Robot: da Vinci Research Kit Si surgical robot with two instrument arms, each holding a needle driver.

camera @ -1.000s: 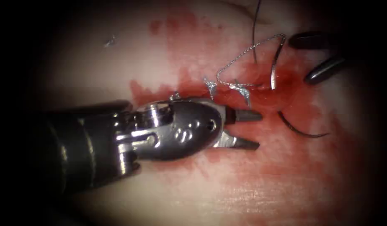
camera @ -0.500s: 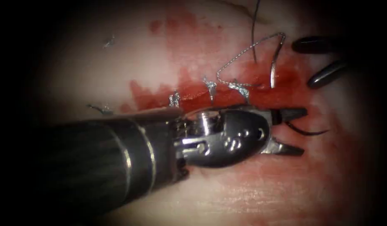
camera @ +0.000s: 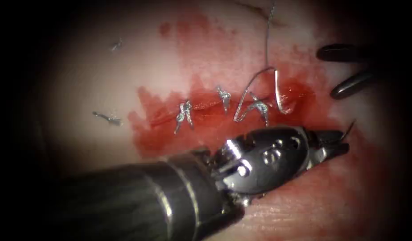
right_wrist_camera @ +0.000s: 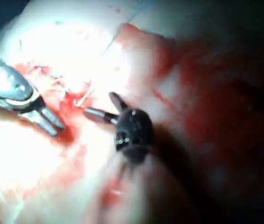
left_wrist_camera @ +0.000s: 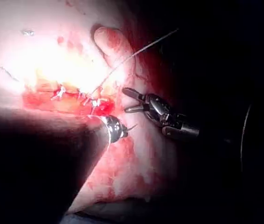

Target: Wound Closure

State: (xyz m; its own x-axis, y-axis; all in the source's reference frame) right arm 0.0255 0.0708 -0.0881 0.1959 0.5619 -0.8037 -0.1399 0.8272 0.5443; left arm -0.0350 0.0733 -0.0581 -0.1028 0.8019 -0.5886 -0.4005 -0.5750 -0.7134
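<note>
While the needle (camera: 348,130) is showing a thin dark tip past the left claw (camera: 333,143) and its shiny tail end, with the thread on it, at the cut above the claw, it is sitting at the right end of the cut (camera: 206,107), reaching below it in the endoscope view, with the claw closed on its curve near the tip; the middle of the needle is in the tissue. Compared with 1 second ago, when the needle was stuck through the tissue (camera: 125,71) and the claw was gaping beside it, the left tool is now holding it near the tip, with the needle still passing through the tissue. The thread (camera: 268,44) is running from the top of the view down into a loose loop at the last bite near the cut's right end. 3 knotted stitches (camera: 224,96) are already sitting across the cut, so the closure is looking well advanced, with the loop at the right end not yet drawn tight. The right claw (camera: 344,67) is hanging open at the right edge, well apart from the needle, holding nothing. Red fluid (camera: 313,178) is staining the tissue around the cut.
</note>
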